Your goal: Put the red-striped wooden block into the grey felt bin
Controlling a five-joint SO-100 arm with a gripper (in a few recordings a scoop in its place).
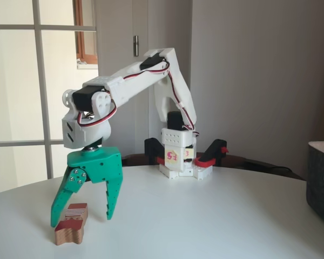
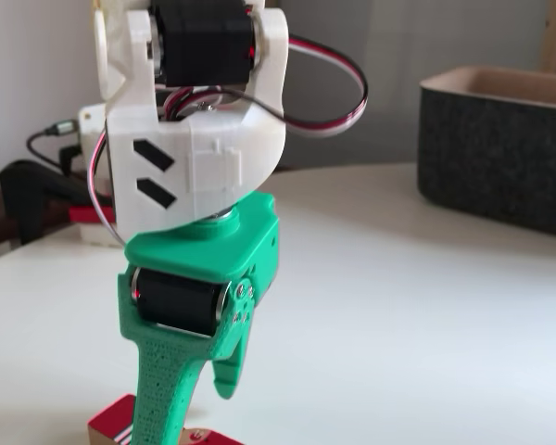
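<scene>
One small red-striped wooden block [image 1: 71,223] lies on the white table [image 1: 205,226] at the near left, long axis running front to back. The green gripper [image 1: 82,218] stands directly over it, jaws spread wide and holding nothing, one fingertip beside the block's left side, the other well right. Far right sits the grey felt bin [image 2: 500,153].

Yellow sticker [image 1: 172,156] on arm base [image 1: 179,162] at table's far edge: pink marks, not legible. No other text readable.
</scene>
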